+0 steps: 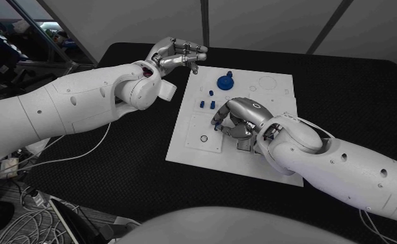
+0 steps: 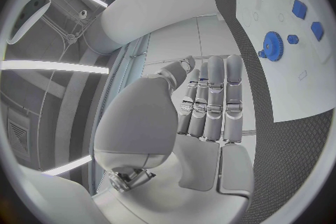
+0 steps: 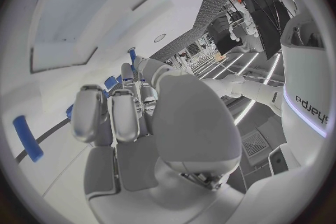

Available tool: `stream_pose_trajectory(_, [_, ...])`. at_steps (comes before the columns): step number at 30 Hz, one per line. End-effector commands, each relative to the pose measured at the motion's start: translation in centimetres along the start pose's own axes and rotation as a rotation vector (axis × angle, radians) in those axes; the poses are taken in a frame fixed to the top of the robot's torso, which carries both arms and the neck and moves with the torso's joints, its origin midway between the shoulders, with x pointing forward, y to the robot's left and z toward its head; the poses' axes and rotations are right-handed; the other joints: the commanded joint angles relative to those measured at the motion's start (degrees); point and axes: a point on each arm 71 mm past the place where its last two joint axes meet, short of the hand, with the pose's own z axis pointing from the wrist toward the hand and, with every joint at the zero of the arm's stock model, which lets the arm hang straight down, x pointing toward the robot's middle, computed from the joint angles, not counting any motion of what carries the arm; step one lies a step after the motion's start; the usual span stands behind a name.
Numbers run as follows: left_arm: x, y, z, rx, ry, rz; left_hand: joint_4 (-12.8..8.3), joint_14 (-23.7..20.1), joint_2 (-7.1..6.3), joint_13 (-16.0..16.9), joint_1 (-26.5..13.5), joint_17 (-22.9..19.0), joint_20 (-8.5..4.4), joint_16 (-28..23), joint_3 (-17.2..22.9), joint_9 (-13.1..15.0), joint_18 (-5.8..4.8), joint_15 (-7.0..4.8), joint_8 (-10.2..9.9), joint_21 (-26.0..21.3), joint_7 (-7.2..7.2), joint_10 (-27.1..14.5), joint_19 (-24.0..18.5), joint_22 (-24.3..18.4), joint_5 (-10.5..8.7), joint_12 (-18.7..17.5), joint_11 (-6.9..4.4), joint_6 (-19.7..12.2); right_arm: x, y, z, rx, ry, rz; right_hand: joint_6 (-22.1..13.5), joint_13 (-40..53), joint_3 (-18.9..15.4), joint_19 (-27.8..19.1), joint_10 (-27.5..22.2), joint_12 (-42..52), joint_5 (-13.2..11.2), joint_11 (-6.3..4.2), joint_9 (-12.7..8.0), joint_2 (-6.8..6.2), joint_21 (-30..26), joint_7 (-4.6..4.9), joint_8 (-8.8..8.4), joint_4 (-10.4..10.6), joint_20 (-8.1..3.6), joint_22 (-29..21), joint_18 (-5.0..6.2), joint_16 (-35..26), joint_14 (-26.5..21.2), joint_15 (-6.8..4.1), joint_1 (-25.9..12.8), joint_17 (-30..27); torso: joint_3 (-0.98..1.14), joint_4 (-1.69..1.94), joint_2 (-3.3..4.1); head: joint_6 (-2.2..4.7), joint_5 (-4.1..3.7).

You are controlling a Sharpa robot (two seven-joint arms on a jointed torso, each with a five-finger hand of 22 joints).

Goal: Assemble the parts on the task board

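Observation:
The white task board (image 1: 273, 92) lies in the middle of the black table. A blue gear (image 1: 225, 81) stands on its far part, with small blue parts (image 1: 207, 104) just in front of it. My right hand (image 1: 236, 119) hovers over the board's middle with its fingers curled down; a bit of blue (image 1: 217, 126) shows at its fingertips, and whether they hold it is hidden. In the right wrist view a blue bar (image 3: 28, 137) lies on the board beside that hand (image 3: 133, 117). My left hand (image 1: 178, 54) hovers above the board's far left corner, its fingers (image 2: 213, 101) side by side, holding nothing. The left wrist view shows the gear (image 2: 272, 46).
Black table surface (image 1: 124, 158) surrounds the board on all sides. Cables (image 1: 33, 198) lie off the table's near left corner. Empty round sockets (image 1: 267, 82) mark the board's far right part, and a small ring (image 1: 203, 138) sits near its left edge.

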Motion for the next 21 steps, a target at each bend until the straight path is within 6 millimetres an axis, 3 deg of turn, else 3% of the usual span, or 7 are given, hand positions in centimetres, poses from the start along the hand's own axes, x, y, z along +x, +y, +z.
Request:
stream_pose_trajectory(1, [0.12,-0.12,0.07,0.005,0.01,-0.008,-0.06,-0.13,0.29,-0.07,-0.36,-0.09,0.14,-0.22,0.11,-0.07,0.34,0.09,-0.28,-0.25,0.42,-0.33,-0.32,-0.08,0.27,0.01,0.1,-0.18,0.13,0.1,0.06,-0.003,0.019,-0.014,0.03,0.04,0.02,0.53,1.67,0.01,0.19,-1.39,-0.01,0.38,0.35,0.3,-0.25,-0.23,0.01,0.04,-0.79,0.25,2.2,0.14,-0.12,0.03,0.01,0.01,-0.01,-0.06,0.05])
stream_pose_trajectory(21, [0.13,-0.06,0.13,0.003,0.011,-0.008,-0.06,-0.13,0.29,-0.07,-0.36,-0.09,0.14,-0.22,0.11,-0.07,0.34,0.09,-0.28,-0.25,0.42,-0.33,-0.32,-0.08,0.27,0.01,0.1,-0.18,0.45,0.13,0.15,-0.002,0.053,-0.063,-0.17,0.01,-0.3,0.27,0.87,-0.93,-0.28,-1.21,0.0,-0.01,0.26,0.35,-0.61,-0.63,0.18,-0.18,-0.72,0.22,2.14,0.31,-1.44,-0.17,0.04,-0.02,0.0,-0.28,0.14])
